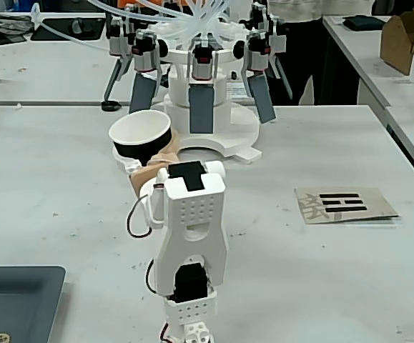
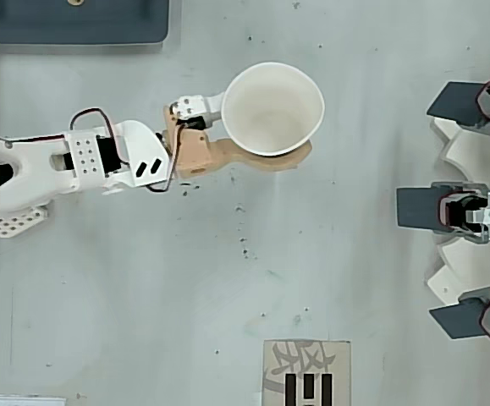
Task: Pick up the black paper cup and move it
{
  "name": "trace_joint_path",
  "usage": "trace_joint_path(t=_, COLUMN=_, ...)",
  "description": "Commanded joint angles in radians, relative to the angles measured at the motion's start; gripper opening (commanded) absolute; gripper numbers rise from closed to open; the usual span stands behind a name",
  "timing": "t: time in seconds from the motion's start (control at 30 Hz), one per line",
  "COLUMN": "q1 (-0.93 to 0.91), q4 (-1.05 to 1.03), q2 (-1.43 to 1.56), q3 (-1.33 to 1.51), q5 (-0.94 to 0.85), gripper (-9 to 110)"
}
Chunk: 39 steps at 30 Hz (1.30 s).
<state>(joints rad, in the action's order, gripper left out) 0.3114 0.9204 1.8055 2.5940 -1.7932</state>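
The black paper cup (image 1: 139, 151) shows its white inside (image 2: 272, 108) from above, and its rim is squeezed slightly out of round. My gripper (image 2: 277, 118) is shut on it, with a tan finger (image 2: 257, 157) pressed along the cup's lower side in the overhead view and the other finger hidden beneath the rim. In the fixed view the gripper (image 1: 151, 161) holds the cup just beyond my white arm (image 1: 191, 214), and the cup tilts a little toward the camera. I cannot tell whether the cup's base touches the table.
A white round rig (image 1: 214, 118) with grey paddles and clear tubes stands right behind the cup, at the right edge from above (image 2: 460, 207). A cardboard card with black bars (image 1: 344, 204) lies to the right. A dark tray (image 1: 13, 300) sits front left.
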Motion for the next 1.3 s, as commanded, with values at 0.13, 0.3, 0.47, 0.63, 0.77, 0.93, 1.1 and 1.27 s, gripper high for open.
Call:
trace_joint_path(t=0.13, q1=-0.034, q4=0.023, q2=0.117, q3=0.049, q5=-0.008, gripper=9)
trace_joint_path(t=0.3, q1=-0.064, q4=0.021, q2=0.149, q3=0.08, q5=-0.009, gripper=9)
trace_joint_path(t=0.47, q1=-0.104, q4=0.021, q2=0.16, q3=0.092, q5=-0.009, gripper=9)
trace_joint_path(t=0.63, q1=-0.144, q4=0.02, q2=0.158, q3=0.092, q5=-0.009, gripper=9)
trace_joint_path(t=0.77, q1=-0.184, q4=0.015, q2=0.152, q3=0.091, q5=-0.009, gripper=9)
trace_joint_path(t=0.93, q1=-0.235, q4=0.008, q2=0.127, q3=0.072, q5=-0.005, gripper=9)
trace_joint_path(t=1.1, q1=-0.261, q4=0.005, q2=0.087, q3=0.034, q5=0.0, gripper=10)
trace_joint_path(t=1.27, q1=-0.264, q4=-0.014, q2=0.029, q3=-0.044, q5=-0.002, gripper=10)
